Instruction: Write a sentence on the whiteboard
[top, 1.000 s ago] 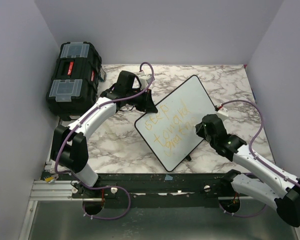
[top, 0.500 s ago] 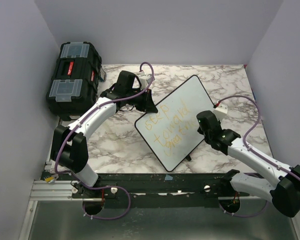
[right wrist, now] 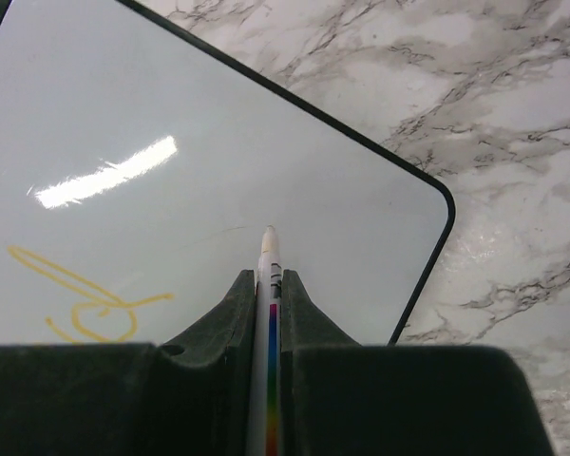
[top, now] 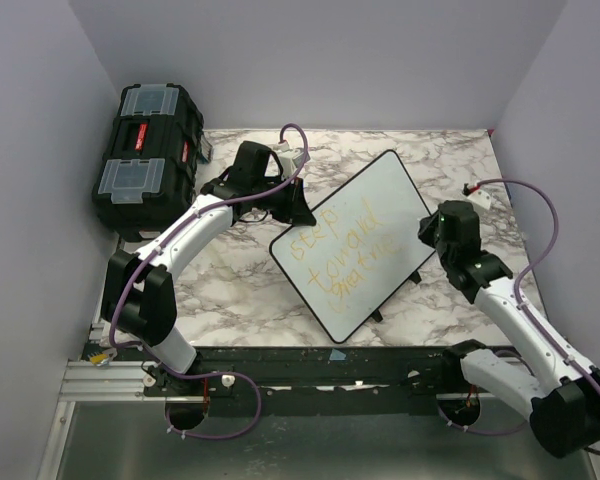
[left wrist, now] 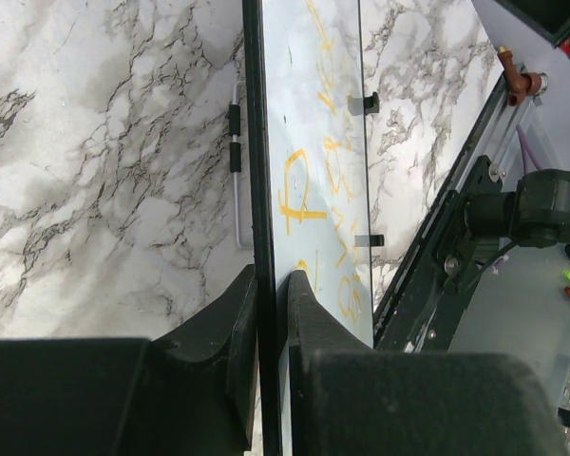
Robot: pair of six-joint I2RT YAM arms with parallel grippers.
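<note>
Two sets of jaws are at work, each closed narrow on something. The left gripper (left wrist: pixel 271 285) pinches the thin black rim of the whiteboard (left wrist: pixel 309 123), one finger on the written face and the other on the back. The right gripper (right wrist: pixel 269 280) clamps a white marker (right wrist: pixel 269 255) with a rainbow stripe down its barrel. The pale tip of the marker pokes out just past the fingers over a bare patch of the board near a rounded corner. Whether the tip touches the surface cannot be told from the wrist view.

From above, the whiteboard (top: pixel 365 215) sits turned on the diagonal in the middle of the marble table (top: pixel 230 280). The left gripper (top: pixel 298 210) is at its far-left edge and the right gripper (top: pixel 435 232) at its right edge.

The sentence (top: pixel 345 250) runs in yellow-orange marker across the nearer half of the board in about three lines, faint against the white. Its strokes also show in the left wrist view (left wrist: pixel 304 190), and one looped stroke (right wrist: pixel 85 304) lies left of the marker in the right wrist view.

A black toolbox (top: pixel 145 150) with grey lid compartments stands at the far-left corner, well apart from the board.
</note>
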